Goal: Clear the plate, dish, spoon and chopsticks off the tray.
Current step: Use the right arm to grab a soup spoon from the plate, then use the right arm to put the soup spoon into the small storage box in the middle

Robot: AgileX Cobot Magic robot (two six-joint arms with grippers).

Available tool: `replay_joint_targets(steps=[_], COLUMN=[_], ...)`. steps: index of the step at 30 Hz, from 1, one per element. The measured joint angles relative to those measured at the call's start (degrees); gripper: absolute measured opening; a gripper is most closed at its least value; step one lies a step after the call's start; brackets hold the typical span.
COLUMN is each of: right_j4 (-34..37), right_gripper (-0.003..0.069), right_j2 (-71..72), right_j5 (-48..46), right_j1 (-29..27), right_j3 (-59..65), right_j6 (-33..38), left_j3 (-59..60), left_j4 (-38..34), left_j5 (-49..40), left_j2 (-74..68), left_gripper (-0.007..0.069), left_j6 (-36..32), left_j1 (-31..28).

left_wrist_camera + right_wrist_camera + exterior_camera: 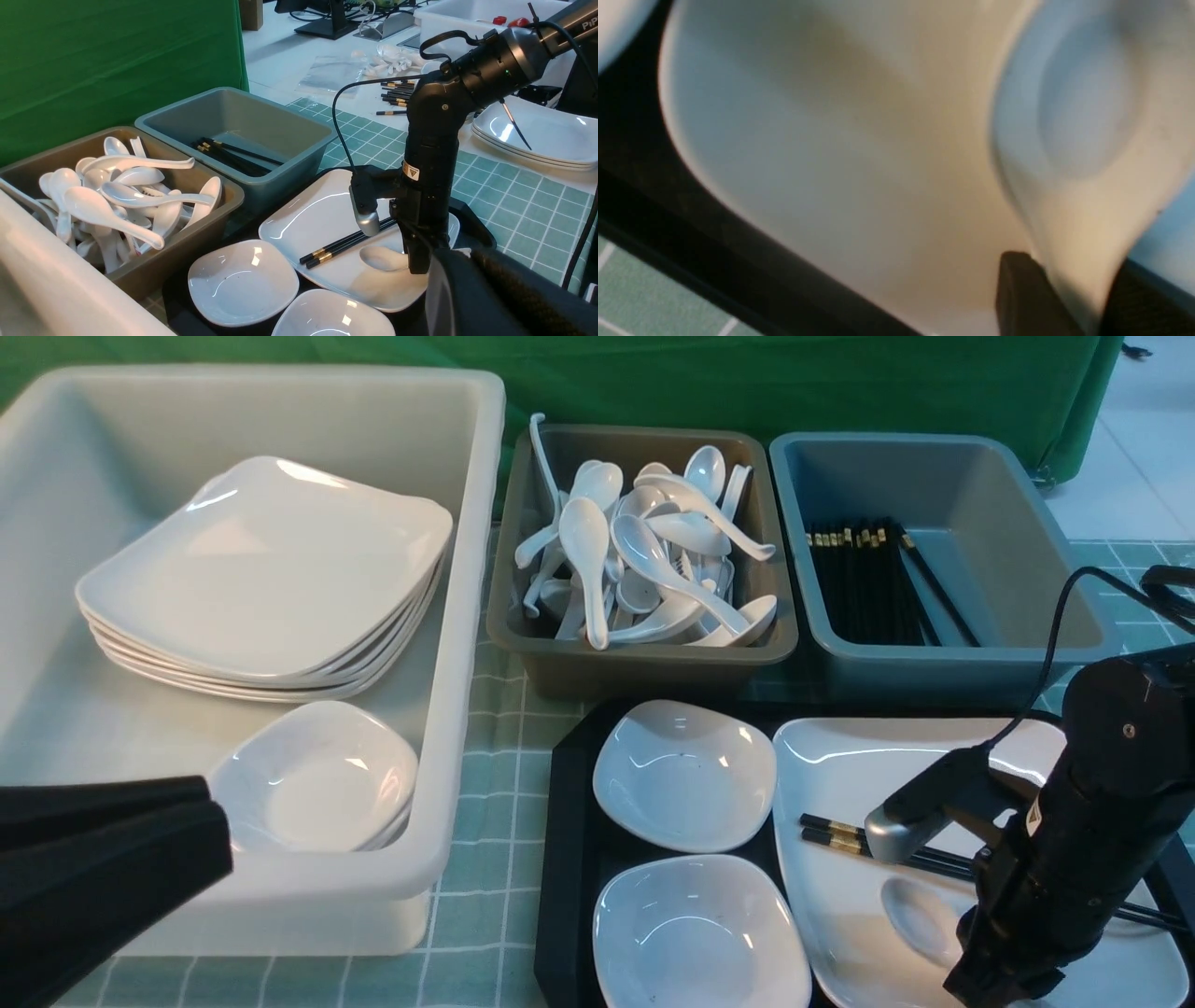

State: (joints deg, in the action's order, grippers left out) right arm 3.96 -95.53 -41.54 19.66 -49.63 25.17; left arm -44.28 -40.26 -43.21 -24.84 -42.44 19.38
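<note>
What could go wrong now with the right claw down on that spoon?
The right claw grips the glossy spoon only at its narrow handle; it might slip or swing on lifting. The chopsticks lie close beside it on the plate, so they could get knocked off.

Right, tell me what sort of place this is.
Probably a robotics lab staged as a dish-return station: a green backdrop, a tub of spoons, another of chopsticks, and a monitor stand on a bench beyond.
</note>
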Motion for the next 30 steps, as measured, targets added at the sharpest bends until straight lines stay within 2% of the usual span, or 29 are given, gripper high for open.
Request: replay_joint_targets(steps=[7,8,10,12,15,16,20,21,23,26,28,30], right_j4=[1.9,6.4,9.8,14.9,15.9,16.1,16.3,16.4,16.4,16.3,15.2,12.4], right_gripper=[0.0188,0.0188,0.0188,0.0188,0.0188,0.0188,0.0188,0.0191,0.0251,0.0436,0.0556,0.0576], right_j2=[7.2,10.6,11.6,10.7,7.0,3.1,-8.1,-14.1,-21.0,-26.0,-26.9,-25.5], right_j5=[-5.0,-1.8,1.1,10.5,16.9,19.9,23.5,24.7,25.3,22.4,17.0,10.6], right_j1=[3.5,5.8,6.8,7.6,7.2,6.7,5.6,5.1,4.6,4.0,3.5,3.3], right_j3=[-2.4,-4.9,-6.6,-12.6,-18.6,-24.3,-36.3,-42.7,-49.9,-55.5,-57.9,-59.3], right_j6=[-0.6,-1.2,-1.4,-3.5,-6.4,-7.9,-10.1,-11.7,-13.3,-15.1,-15.4,-15.2], left_j3=[0.0,0.0,0.0,0.0,0.0,0.0,0.0,0.0,0.0,0.0,0.0,0.0], left_j4=[0.0,0.0,0.0,0.0,0.0,0.0,0.0,0.0,0.0,0.5,1.6,3.2], left_j5=[0.6,2.4,3.6,6.8,8.4,8.7,8.2,7.5,6.9,6.7,6.4,6.3], left_j2=[0.0,0.0,0.0,0.0,0.0,0.0,0.0,0.0,0.0,0.0,0.0,0.0], left_gripper=[0.0018,0.0018,0.0018,0.0018,0.0018,0.0018,0.0018,0.0018,0.0018,0.0018,0.0018,0.0018], left_j6=[0.2,0.1,0.0,0.0,0.0,0.0,0.0,0.0,0.0,0.0,0.0,0.0], left_j1=[0.0,0.0,0.0,0.0,0.0,0.0,0.0,0.0,0.0,0.0,0.0,0.0])
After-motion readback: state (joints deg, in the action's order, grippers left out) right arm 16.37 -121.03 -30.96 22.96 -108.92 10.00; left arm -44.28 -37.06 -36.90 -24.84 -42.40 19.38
